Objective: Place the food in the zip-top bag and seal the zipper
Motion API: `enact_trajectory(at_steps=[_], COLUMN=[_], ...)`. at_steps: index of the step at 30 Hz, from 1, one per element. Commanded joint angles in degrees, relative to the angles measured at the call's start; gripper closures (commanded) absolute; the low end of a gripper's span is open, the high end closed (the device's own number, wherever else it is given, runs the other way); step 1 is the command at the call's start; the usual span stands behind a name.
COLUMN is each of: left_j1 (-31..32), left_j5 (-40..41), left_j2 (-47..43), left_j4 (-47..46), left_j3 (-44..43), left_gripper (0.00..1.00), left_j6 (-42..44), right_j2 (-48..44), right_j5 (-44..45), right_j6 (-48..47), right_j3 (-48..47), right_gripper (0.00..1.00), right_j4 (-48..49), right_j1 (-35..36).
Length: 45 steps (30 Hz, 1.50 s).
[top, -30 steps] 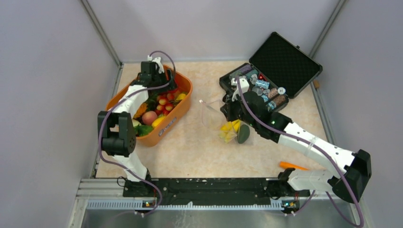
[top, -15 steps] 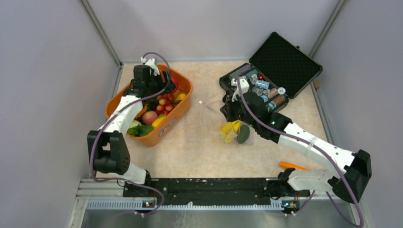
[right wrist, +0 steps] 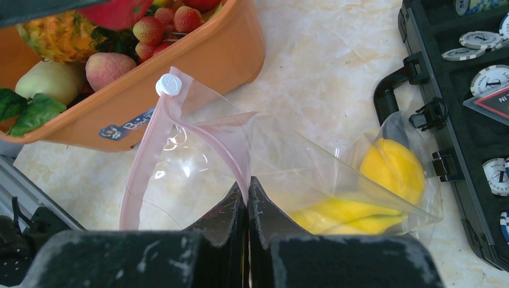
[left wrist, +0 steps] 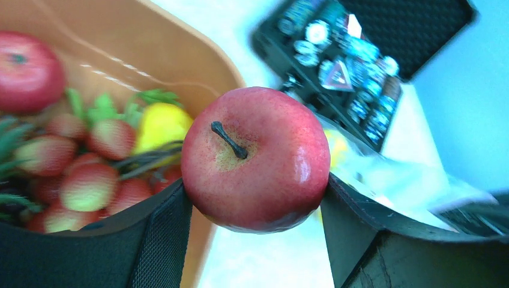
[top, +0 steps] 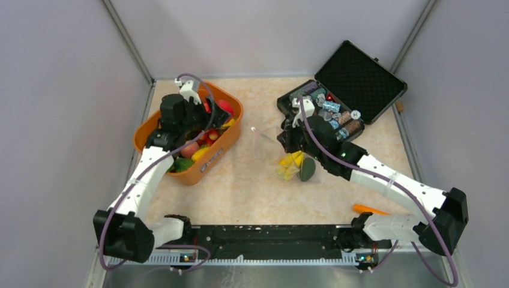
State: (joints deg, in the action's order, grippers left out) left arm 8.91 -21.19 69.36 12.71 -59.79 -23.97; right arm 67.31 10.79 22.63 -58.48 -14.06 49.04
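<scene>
Reading the overhead view from its left side, I find the orange basket [top: 225,144] in the upper left of the frame, heaped with toy food. My left claw [left wrist: 255,207] hangs over it, jaws spread wide and clamped on a red apple [left wrist: 255,159], stem toward the wrist camera. What the coming move turns on, as I judge it, is that the zip-top bag [top: 267,144] lies to the right of that claw, across a strip of bare tabletop [top: 252,192], so the left arm is the one to carry the apple over. The bag's long axis runs from upper left down to lower right, with its mouth facing the basket. The pink zipper [right wrist: 150,156] bows open there, its white slider at the top end. My right claw [right wrist: 247,192] is fully closed, pinching the mouth edge to hold it up. Yellow pieces [right wrist: 390,168] already sit deep in the bag. An open black case [top: 360,78] fills the upper right, touching the bag's far end. The tabletop is pale and marbled, and plain walls close in on three sides.
</scene>
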Motion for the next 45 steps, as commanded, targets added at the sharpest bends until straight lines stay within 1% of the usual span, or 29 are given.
enact_trajectory(at_steps=[1, 4, 6, 9, 13, 16, 20, 23, 31, 34, 41, 45], left_j1=[6.7, 12.1, 14.5, 17.0, 20.5, 24.2, 29.0, 30.8, 33.5, 34.2, 36.1, 36.5], left_j5=[-3.5, -4.6, -5.6, -8.0, -9.7, -9.1, -3.4, 0.2, 8.4, 10.8, 18.8, 19.1], left_j2=[-7.2, -12.0, -14.3, -16.2, -15.0, -12.7, -9.9, -7.9, -3.6, -2.7, -0.5, 0.0], left_j4=[-3.6, -4.7, -5.6, -6.9, -5.5, -4.8, -2.9, -2.2, 4.3, 5.4, 9.3, 9.3], left_j3=[1.7, 2.1, 2.6, 3.7, 3.7, 3.2, 1.8, 1.1, -2.3, -3.0, -6.1, -7.5], left_gripper=[0.77, 0.74, 0.72, 0.71, 0.70, 0.68, 0.68, 0.67, 0.60, 0.55, 0.54, 0.48], left_j6=[-1.8, -2.5, -4.1, -5.8, -5.8, -5.1, -3.2, -1.9, 1.6, 1.9, 3.2, 3.2], right_j2=[0.4, 0.4, 0.6, 0.9, 1.1, 1.1, 0.9, 0.3, -1.3, -2.5, -6.9, -7.9], right_j5=[1.9, 2.5, 3.3, 4.3, 5.1, 4.9, 3.9, 3.7, 3.8, 3.3, 1.2, 1.2], right_j6=[1.1, 1.4, 1.8, 2.4, 3.0, 3.0, 3.1, 3.3, 3.1, 3.2, 3.8, 2.3], right_j3=[-0.9, -1.0, -1.0, -1.1, -1.8, -2.1, -2.2, -1.6, -1.9, -1.5, 0.3, 0.1], right_gripper=[1.00, 1.00, 1.00, 1.00, 1.00, 1.00, 1.00, 1.00, 1.00, 1.00, 1.00, 1.00], right_j4=[3.9, 4.0, 4.0, 4.2, 4.3, 4.4, 4.3, 4.6, 4.3, 4.8, 7.8, 7.4], right_j1=[0.5, 0.5, 0.5, 0.5, 0.4, 0.5, 0.5, 0.5, 0.5, 0.5, 0.4, 0.5])
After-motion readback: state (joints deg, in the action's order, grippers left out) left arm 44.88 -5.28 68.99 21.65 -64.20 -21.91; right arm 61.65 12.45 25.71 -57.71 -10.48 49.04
